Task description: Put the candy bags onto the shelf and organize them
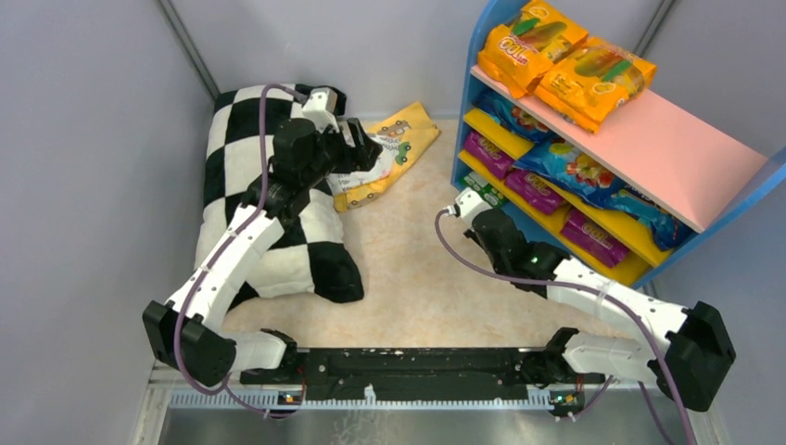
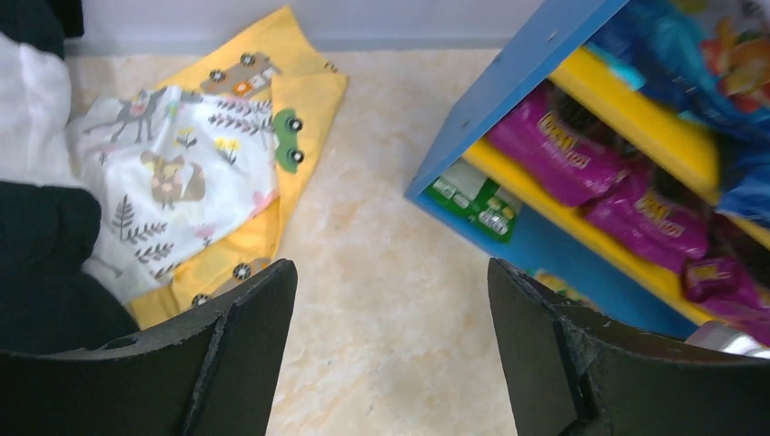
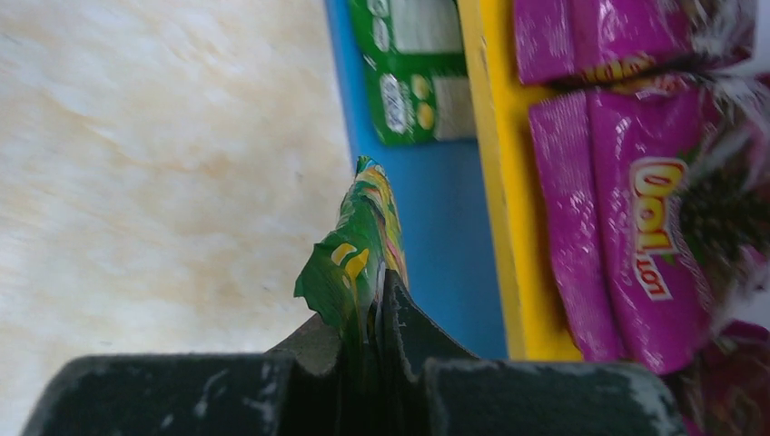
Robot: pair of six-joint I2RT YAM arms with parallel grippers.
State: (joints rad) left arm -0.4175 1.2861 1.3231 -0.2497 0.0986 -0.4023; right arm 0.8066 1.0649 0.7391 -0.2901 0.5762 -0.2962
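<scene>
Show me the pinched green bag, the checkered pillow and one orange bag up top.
green bag (image 3: 352, 262), right wrist view, its crumpled yellow-spotted edge.
pillow (image 1: 298, 261), top view, white patch near its lower end.
orange bag (image 1: 598, 79), top view, middle of its front.

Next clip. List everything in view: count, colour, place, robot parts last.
shelf: one, blue frame, pink top board, yellow lower boards, far right
orange candy bags: two, on the pink top board
blue candy bags: at least two, upper yellow board
purple candy bags: at least three, lower yellow board
shelved green candy bag: one, shelf's blue bottom level
held green candy bag: one, just outside that level
pillow: one, black-and-white checkered, far left
printed cloth: one, yellow and white, beside the pillow
left end effector: open, empty
right end effector: shut on the held green candy bag
</scene>
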